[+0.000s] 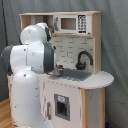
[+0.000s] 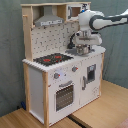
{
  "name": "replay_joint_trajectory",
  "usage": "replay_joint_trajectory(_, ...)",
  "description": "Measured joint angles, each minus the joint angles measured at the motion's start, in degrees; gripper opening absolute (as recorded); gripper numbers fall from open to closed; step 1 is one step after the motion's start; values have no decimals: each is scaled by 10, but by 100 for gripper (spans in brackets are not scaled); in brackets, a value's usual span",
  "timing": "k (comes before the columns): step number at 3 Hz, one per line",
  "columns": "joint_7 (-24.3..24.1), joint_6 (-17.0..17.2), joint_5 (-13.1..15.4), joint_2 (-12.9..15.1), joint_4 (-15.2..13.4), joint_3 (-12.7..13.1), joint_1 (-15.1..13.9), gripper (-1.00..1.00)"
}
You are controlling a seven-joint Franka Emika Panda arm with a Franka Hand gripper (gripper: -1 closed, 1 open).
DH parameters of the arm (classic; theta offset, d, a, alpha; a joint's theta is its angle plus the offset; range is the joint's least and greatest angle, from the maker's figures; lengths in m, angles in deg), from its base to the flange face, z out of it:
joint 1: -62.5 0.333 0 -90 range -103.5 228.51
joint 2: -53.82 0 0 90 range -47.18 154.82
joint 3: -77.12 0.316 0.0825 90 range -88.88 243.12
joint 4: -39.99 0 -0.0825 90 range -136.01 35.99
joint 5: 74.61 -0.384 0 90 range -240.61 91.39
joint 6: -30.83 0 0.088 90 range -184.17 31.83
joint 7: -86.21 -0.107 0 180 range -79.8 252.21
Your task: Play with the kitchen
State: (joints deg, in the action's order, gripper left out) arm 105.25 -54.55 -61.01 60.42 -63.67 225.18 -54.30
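The toy kitchen (image 2: 60, 85) is white and light wood. In the second exterior view I see its red-ringed black hob (image 2: 50, 60), grey hood (image 2: 49, 20), dotted backboard (image 2: 55, 37), knobs (image 2: 56, 76) and oven door (image 2: 64, 96). The first exterior view shows the grey sink (image 1: 76, 75) and black tap (image 1: 83, 60). My gripper (image 2: 81, 48) hangs low over the sink end of the counter, pointing down, with a grey metallic thing (image 2: 81, 50) at its tip. In the first exterior view the arm's white body (image 1: 30, 75) hides most of the hob side, and the gripper (image 1: 57, 71) shows only partly.
A toy microwave (image 1: 70, 23) sits in the upper shelf above the sink. The counter ends in a rounded white ledge (image 1: 100, 79). A small dark-windowed door (image 2: 90, 75) is under the sink. The kitchen stands on a wooden table (image 2: 100, 112) before a grey curtain.
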Motion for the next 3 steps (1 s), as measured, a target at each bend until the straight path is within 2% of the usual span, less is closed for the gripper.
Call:
replay_joint_trajectory(1,-15,-29,21,31,-40,0,-3,-100)
replay_joint_trajectory(2,-25,-59,53,66,-57,-3,-14,-100)
replay_joint_trajectory(3,-21,-111,65,54,-51,-14,-27,-100)
